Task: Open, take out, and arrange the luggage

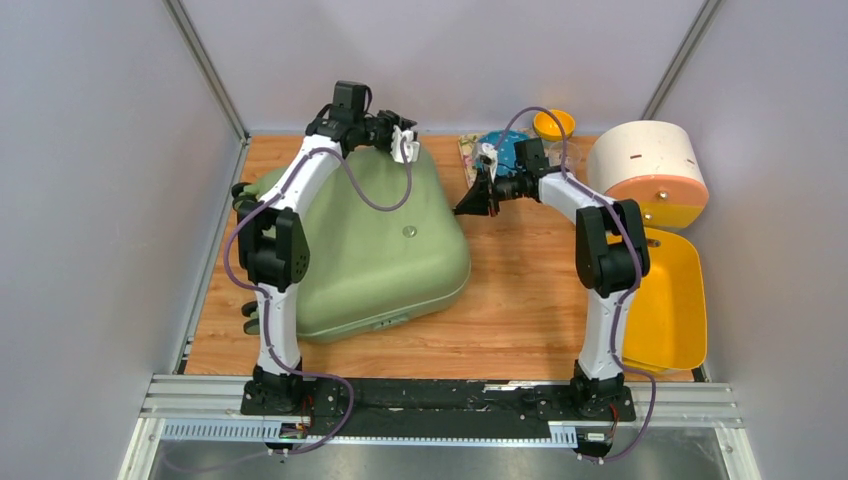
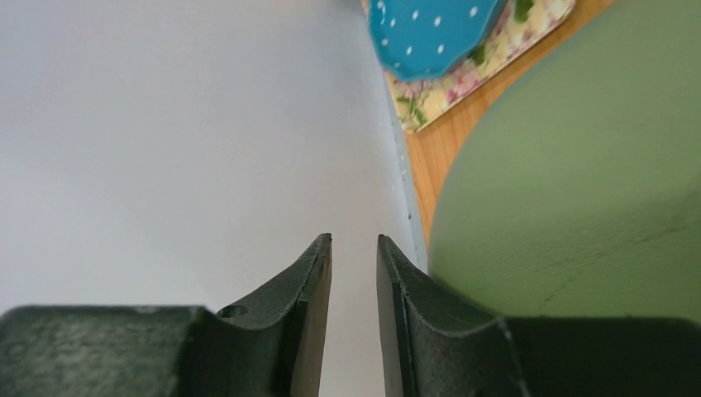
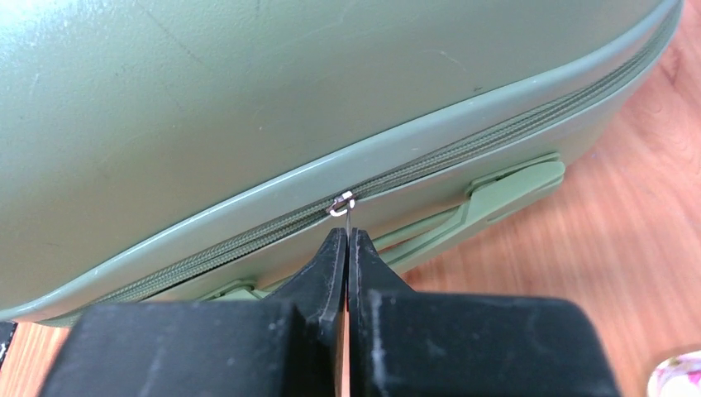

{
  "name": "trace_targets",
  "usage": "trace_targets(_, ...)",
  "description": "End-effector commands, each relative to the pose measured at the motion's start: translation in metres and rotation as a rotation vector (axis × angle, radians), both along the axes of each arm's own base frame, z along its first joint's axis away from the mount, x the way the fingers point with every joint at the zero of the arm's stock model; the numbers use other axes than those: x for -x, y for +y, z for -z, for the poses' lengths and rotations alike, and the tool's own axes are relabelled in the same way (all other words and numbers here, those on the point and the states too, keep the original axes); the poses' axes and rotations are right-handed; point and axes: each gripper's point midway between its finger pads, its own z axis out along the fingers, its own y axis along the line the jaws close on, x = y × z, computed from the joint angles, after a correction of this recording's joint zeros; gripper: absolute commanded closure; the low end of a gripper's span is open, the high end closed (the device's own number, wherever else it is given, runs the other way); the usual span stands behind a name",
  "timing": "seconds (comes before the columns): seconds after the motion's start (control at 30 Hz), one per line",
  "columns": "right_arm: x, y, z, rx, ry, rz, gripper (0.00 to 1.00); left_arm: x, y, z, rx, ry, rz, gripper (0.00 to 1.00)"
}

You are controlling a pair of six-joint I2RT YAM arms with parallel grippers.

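The luggage (image 1: 370, 245) lay flat and closed on the table (image 1: 520, 310), with nothing taken out yet. At its side seam the right gripper (image 3: 347, 244) pinched the zipper pull (image 3: 341, 203). Beside its far corner the left gripper (image 2: 354, 240) hung slightly parted and empty.

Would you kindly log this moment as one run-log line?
green suitcase: closed | right gripper: shut on zipper pull | left gripper: slightly open, empty
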Motion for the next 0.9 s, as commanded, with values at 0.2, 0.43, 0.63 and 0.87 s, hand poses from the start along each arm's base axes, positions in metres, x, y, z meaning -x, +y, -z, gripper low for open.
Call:
trace_targets(0.2,0.062,-0.003,-0.007,0.148,-0.201,0.083,1.00,0.276,-0.008,0.145,-0.212,1.120,0.278,0.72)
trace_targets(0.43,0.039,-0.005,-0.008,0.194,-0.185,0.197,1.00,0.229,-0.022,0.122,-0.100,1.081,-0.036,0.69)
trace_targets(0.63,0.032,-0.010,-0.001,0.229,-0.186,0.206,1.00,0.142,0.047,0.031,0.280,1.139,-0.678,0.52)
trace_targets(0.87,0.034,-0.014,-0.004,0.248,-0.207,0.168,1.00,0.153,0.237,-0.006,0.743,1.024,-1.402,0.49)
